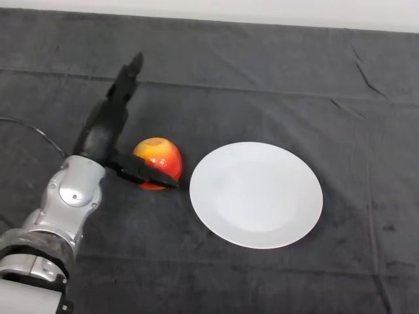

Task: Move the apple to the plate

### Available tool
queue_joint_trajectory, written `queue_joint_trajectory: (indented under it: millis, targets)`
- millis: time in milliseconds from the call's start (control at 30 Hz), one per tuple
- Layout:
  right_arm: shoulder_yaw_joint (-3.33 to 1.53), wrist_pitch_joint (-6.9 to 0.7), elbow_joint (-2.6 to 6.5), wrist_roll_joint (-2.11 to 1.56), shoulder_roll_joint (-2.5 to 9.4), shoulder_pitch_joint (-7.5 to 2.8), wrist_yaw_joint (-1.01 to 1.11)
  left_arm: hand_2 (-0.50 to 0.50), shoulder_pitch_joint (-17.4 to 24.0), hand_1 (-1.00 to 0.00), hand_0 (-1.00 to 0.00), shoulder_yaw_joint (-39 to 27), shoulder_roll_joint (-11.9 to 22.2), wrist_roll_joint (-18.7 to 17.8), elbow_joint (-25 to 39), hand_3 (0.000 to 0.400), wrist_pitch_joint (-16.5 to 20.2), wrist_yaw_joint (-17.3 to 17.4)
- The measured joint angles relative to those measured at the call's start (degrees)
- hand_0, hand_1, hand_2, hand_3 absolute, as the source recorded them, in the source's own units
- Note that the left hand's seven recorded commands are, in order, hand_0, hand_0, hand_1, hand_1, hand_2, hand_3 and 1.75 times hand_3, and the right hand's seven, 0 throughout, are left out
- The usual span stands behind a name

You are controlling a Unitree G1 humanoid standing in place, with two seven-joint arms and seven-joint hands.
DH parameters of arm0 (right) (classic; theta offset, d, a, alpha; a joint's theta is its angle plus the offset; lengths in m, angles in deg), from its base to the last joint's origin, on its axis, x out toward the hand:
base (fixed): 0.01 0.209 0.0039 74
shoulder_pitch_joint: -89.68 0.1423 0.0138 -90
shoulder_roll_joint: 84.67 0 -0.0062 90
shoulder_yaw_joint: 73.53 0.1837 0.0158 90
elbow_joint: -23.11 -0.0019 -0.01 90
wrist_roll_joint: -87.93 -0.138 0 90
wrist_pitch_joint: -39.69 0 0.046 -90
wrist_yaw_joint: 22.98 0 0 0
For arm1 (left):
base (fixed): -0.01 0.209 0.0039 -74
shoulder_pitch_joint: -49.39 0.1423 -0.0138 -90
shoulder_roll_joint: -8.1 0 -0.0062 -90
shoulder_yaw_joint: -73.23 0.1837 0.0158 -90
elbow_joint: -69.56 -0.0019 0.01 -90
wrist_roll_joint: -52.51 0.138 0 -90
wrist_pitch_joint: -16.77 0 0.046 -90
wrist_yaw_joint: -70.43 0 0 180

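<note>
Left of the white plate [256, 194], toward the middle of the table [275, 78] and well clear of every edge, sits the apple [159, 159], red and yellow, resting on the dark cloth [216, 281]. It lies just beside the plate's left rim, apart from it by a narrow strip of cloth, and no part of it is on the plate yet.

The left hand [106, 129] is at the apple's left side. Its fingers [128, 75] point straight out toward the far edge of the table, not bent round anything, while the thumb [144, 174] reaches across the near side of the fruit and appears to touch it (whether it presses or merely rests there cannot be told). So the hand is spread, cupping nothing so far, with the apple sitting in the fork between thumb and fingers.

As for handling, the apple looks firm, round and smooth-skinned, so it is likely to roll away or slip if pushed off-centre. It should be moderately heavy for its size and stiff enough to take a solid squeeze without harm, though hard pinching may bruise it. The safest hold is probably across its widest part, thumb on the near side and fingers curled over the far side, the fruit seated deep against the palm before lifting.
</note>
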Motion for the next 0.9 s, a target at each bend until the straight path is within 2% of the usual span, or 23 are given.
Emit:
queue_joint_trajectory:
  millis: [500, 900]
  targets:
    - [0.02, 0.00, 0.00, 0.00, -0.03, 0.02, 0.00, 0.00, -0.16, 0.00, 0.00, 4.42, 0.11, 5.88, -1.66, 0.000, 3.65, -1.11]
    - [0.02, 0.00, 0.00, 0.00, -0.03, 0.03, 0.00, 0.00, -0.37, 0.00, 0.00, 5.51, 0.26, 5.92, -2.70, 0.000, 8.43, -0.86]
